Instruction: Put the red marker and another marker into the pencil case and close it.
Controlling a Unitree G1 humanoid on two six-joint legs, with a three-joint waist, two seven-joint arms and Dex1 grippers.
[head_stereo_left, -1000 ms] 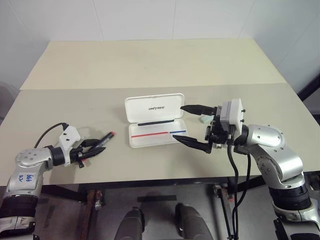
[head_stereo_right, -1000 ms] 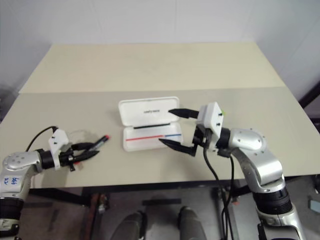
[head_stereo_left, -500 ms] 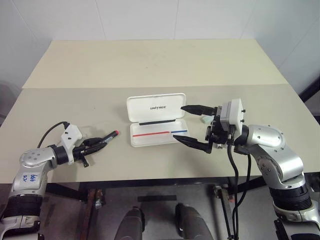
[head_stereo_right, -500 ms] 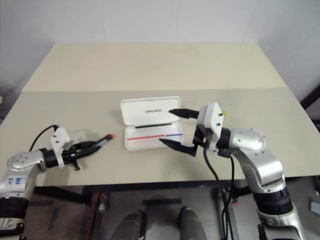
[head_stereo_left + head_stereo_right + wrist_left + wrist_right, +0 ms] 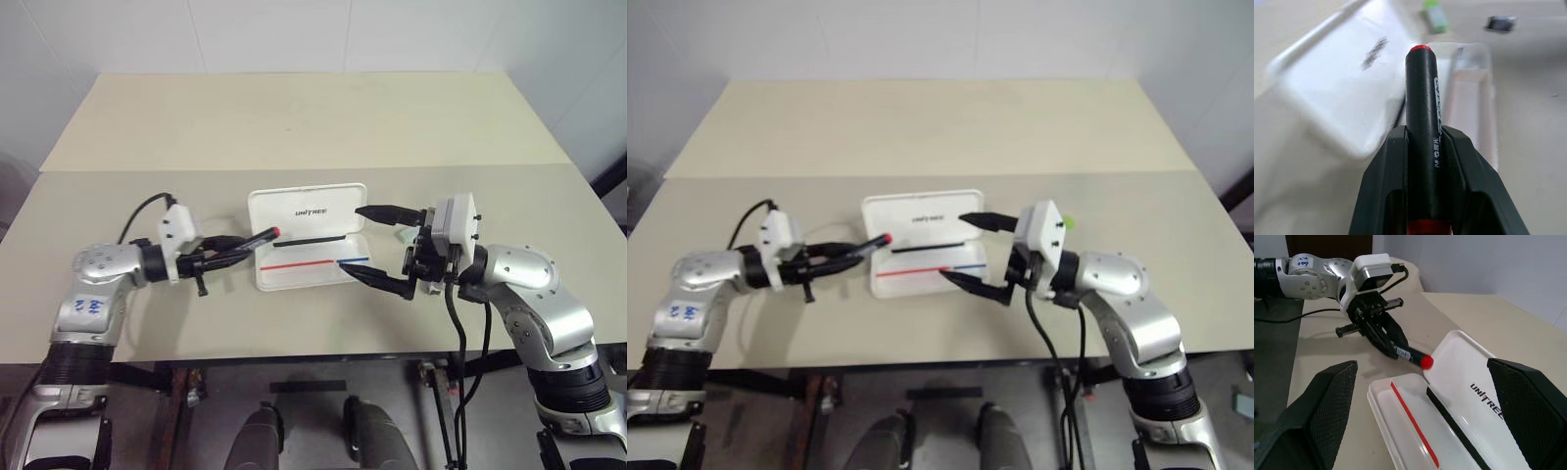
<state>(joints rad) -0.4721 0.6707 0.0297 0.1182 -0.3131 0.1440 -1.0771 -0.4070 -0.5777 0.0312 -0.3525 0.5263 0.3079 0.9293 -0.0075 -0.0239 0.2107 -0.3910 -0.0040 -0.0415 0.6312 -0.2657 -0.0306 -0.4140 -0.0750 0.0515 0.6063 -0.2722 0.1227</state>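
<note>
The white pencil case point(image 5: 345, 272) lies open at mid table, its lid point(image 5: 307, 211) with dark lettering folded back. My left gripper point(image 5: 231, 251) is shut on the red marker point(image 5: 254, 241), holding it off the table. The marker's red end point(image 5: 1425, 362) reaches the case's left edge. My right gripper point(image 5: 363, 245) hangs open at the case's right end, one finger over the lid and one at the tray's front. The other marker, a pale green highlighter point(image 5: 1435, 14), lies on the table just right of the case, behind my right gripper.
A small dark grey block point(image 5: 1500, 22) lies on the table beyond the case, near the highlighter. The beige table point(image 5: 294, 127) stretches far behind the case. A black cable point(image 5: 142, 208) loops from my left wrist.
My left gripper has carried the red marker up and to the right, from the table's left part to the case's left edge. The right gripper has stayed still.
</note>
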